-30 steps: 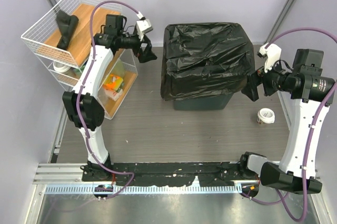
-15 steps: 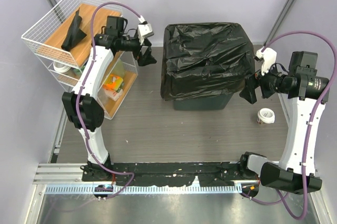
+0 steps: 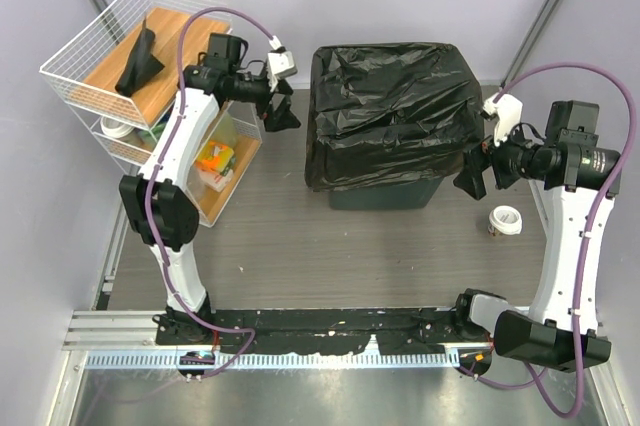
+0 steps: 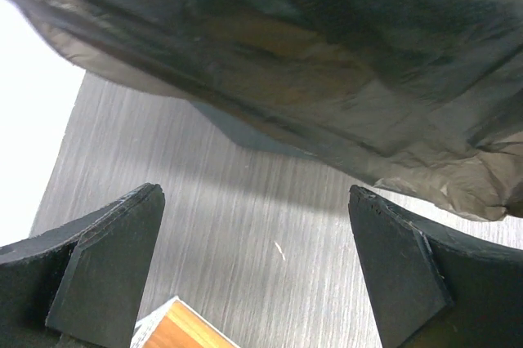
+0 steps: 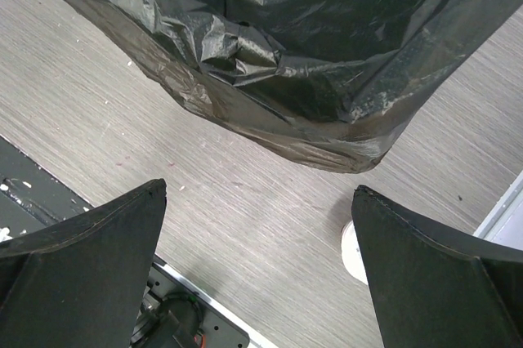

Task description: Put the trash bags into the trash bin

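Note:
The trash bin [image 3: 385, 194] stands mid-table, dark grey-green. A crinkled black trash bag [image 3: 390, 111] lines it and drapes over its rim. Another dark folded bag [image 3: 139, 54] leans on the rack's top wooden shelf. My left gripper [image 3: 288, 109] hovers open just left of the bin, with nothing between its fingers. The left wrist view shows the bag's hem [image 4: 327, 62] above the open left gripper [image 4: 257, 266] and the bin wall [image 4: 245, 131]. My right gripper [image 3: 468, 168] is open and empty beside the bin's right side. The right wrist view shows the bag [image 5: 310, 37] above the open right gripper [image 5: 257, 258].
A white wire rack [image 3: 70, 71] with wooden shelves stands at the back left and holds colourful packets [image 3: 214, 159]. Its shelf corner [image 4: 176, 327] shows below my left fingers. A white-lidded cup stands right of the bin.
The left gripper has shifted and turned only slightly. The right gripper has drifted slightly left and down. The dark bag on the shelf has settled from a blurred pose into a lean.

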You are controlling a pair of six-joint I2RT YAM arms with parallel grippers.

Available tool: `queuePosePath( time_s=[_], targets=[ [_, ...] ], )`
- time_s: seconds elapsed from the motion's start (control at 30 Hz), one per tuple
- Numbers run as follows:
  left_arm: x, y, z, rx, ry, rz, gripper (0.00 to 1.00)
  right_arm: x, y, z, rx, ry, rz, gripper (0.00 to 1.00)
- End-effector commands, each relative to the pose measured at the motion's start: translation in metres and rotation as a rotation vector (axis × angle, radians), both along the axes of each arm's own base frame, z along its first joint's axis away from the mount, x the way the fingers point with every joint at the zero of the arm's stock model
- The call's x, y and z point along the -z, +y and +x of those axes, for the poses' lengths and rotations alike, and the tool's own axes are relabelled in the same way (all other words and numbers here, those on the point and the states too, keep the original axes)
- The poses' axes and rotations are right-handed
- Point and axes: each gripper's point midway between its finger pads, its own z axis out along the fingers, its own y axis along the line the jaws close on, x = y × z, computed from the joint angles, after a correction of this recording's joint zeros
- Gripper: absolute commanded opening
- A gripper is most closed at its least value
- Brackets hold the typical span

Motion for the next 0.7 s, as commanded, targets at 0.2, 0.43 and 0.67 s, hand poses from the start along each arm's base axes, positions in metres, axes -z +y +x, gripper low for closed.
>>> queuePosePath(
  time_s=[0.2,0.43,0.67],
  targets=[
    [0.009,-0.038,-0.042,0.147,0.011,-0.004,1.00,-0.008,0.017,0.003,-0.100,-0.084,0.055,0.99],
    [0.006,-0.049,-0.052,0.157,0.034,-0.058,1.00,-0.004,0.021,0.011,-0.128,-0.089,0.081,0.74],
    [0.011,-0.052,-0.056,0.124,0.089,-0.097,0.68,0.006,0.022,0.015,-0.148,-0.080,0.095,0.41]
  ],
)
